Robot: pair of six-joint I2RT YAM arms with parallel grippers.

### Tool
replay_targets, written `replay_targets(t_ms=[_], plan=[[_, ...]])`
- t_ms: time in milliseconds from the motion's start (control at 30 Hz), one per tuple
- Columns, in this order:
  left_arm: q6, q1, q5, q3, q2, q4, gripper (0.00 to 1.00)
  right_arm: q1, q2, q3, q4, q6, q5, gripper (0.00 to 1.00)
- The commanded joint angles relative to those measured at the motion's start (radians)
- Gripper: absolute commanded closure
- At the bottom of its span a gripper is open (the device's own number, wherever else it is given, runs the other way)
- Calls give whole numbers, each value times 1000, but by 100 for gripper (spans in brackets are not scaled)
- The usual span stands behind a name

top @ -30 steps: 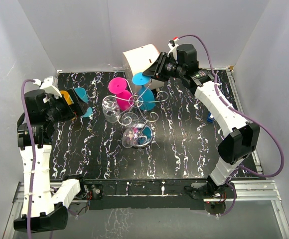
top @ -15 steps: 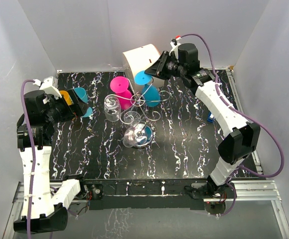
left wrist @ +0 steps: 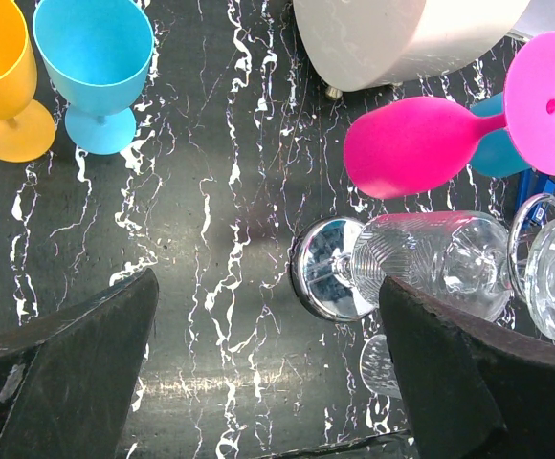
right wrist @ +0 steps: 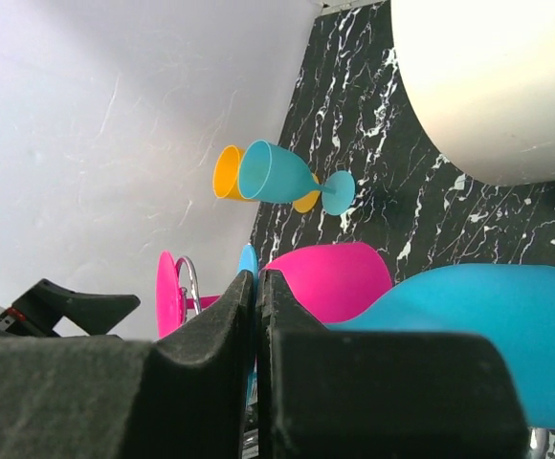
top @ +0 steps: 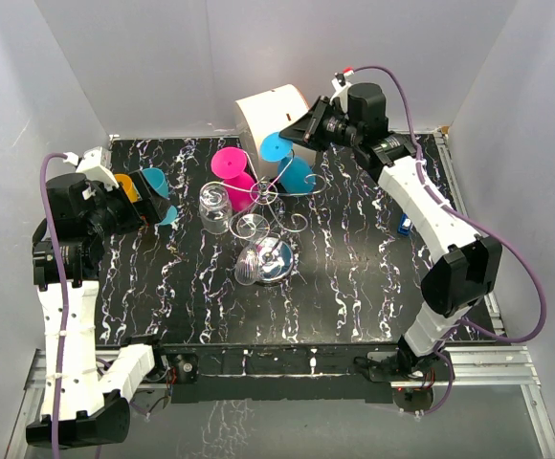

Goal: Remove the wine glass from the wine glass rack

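The silver wire rack (top: 262, 197) stands mid-table on its chrome base (top: 265, 260). My right gripper (top: 302, 130) is shut on the round foot of a blue wine glass (top: 295, 175) and holds it tilted just behind and right of the rack's top. I cannot tell whether the glass touches the wire. In the right wrist view my gripper (right wrist: 256, 287) pinches the thin blue foot, with the blue bowl (right wrist: 488, 325) to the right. A pink glass (top: 230, 168) and a clear glass (top: 214, 208) hang on the rack. My left gripper (left wrist: 268, 382) is open and empty, left of the rack.
A white drum (top: 270, 113) sits at the back, close behind the blue glass. An orange glass (left wrist: 0, 76) and a second blue glass (left wrist: 96, 57) stand upright at the left. A small blue object (top: 404, 227) lies at the right. White walls enclose the table.
My right gripper has drawn back and to the right with the blue glass; its bowl has swung away from the rack's centre. The left arm has not moved.
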Motion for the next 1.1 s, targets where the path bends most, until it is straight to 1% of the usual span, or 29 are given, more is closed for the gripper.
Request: replay_targets(t_ms=[0, 133, 400, 900, 1067], plan=[[12, -3, 2, 12, -8, -7, 1, -41, -83, -79, 160, 121, -37, 100], [11, -3, 6, 10, -8, -6, 1, -78, -113, -144, 239, 205, -76, 100], [9, -3, 11, 6, -8, -2, 1, -95, -121, -149, 259, 248, -127, 100], [8, -5, 7, -6, -11, -1, 1, -94, -150, -160, 218, 222, -217, 100], [4, -5, -7, -6, -12, -6, 1, -90, -159, -165, 217, 209, -224, 100]])
